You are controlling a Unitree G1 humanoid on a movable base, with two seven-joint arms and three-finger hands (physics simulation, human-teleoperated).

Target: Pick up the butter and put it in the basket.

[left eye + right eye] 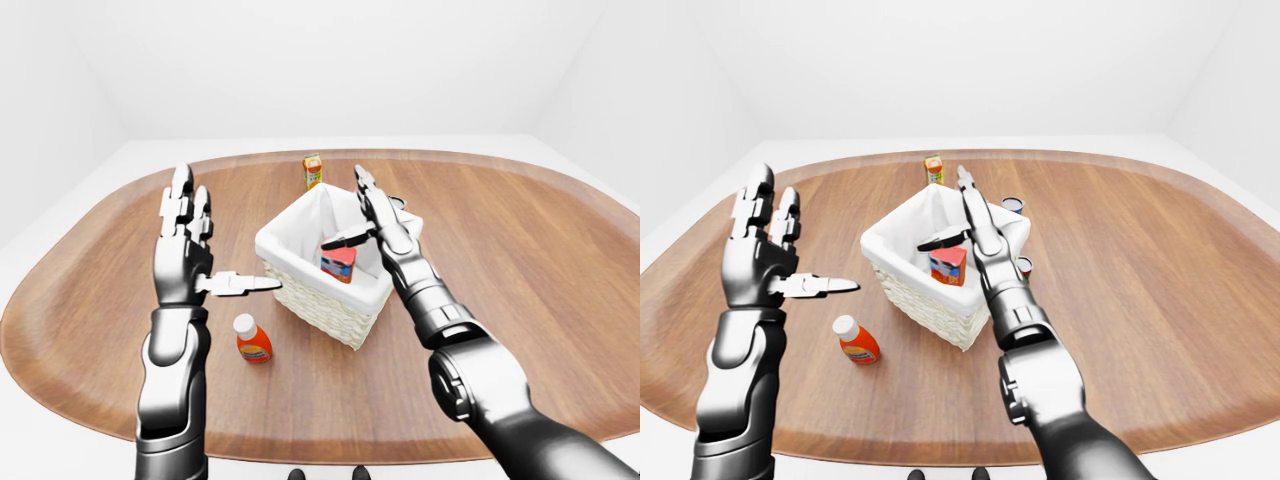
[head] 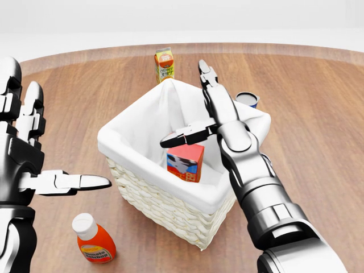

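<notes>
The butter (image 2: 186, 162), a red box with a cow picture and a blue band, lies inside the white-lined wicker basket (image 2: 132, 135) at the centre of the head view. Just above it my right hand (image 2: 190, 111) hangs open, fingers stretched toward the top of the view and thumb pointing left, touching nothing. At the view's left edge my left hand (image 2: 54, 142) is raised and open with its thumb pointing at the basket, well apart from it.
An orange juice carton (image 2: 164, 65) stands above the basket. A tomato sauce bottle (image 2: 94, 240) lies at the bottom left. Two cans (image 2: 247, 99) (image 2: 263, 161) sit by the basket's right side. The round wooden table (image 1: 520, 250) extends wide on both sides.
</notes>
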